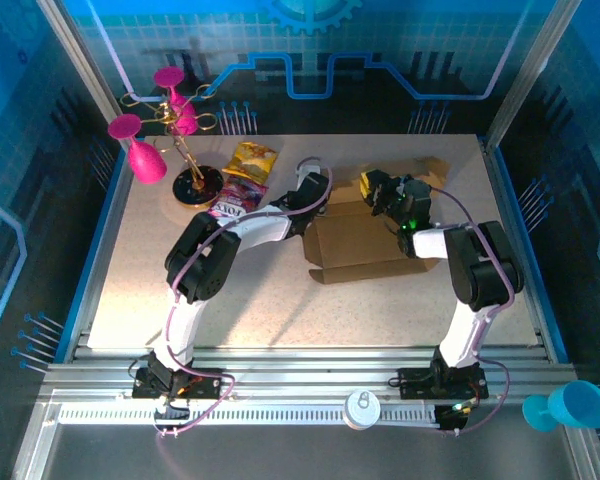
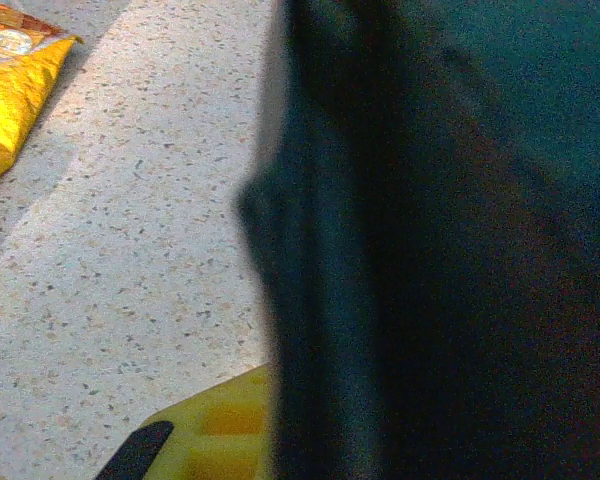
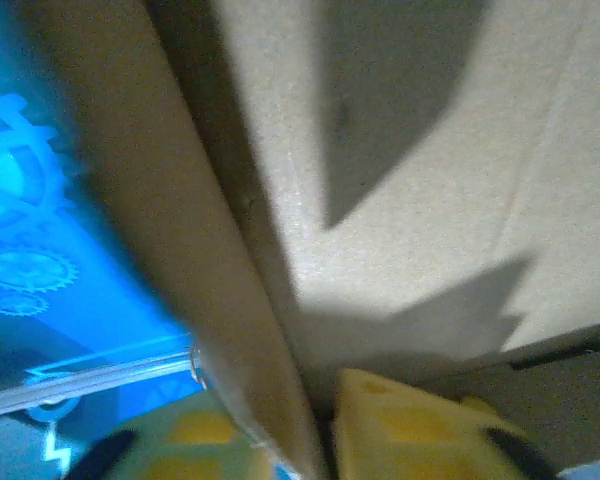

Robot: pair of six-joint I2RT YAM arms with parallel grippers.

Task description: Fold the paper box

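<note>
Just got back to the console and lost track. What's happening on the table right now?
Both arms are working on the brown paper box in the middle of the table. The left gripper is shut at the box's left edge; whether it pinches cardboard is unclear. The right gripper is at the far side, its yellow fingers straddling a raised flap. The box is only partly folded and not yet closed up.

I saw the table [image 1: 280, 290] brightly but unevenly lit from above. My left wrist view was half dark blur; the right showed sharp-edged shadows across the soft-focus box [image 3: 430, 150].
</note>
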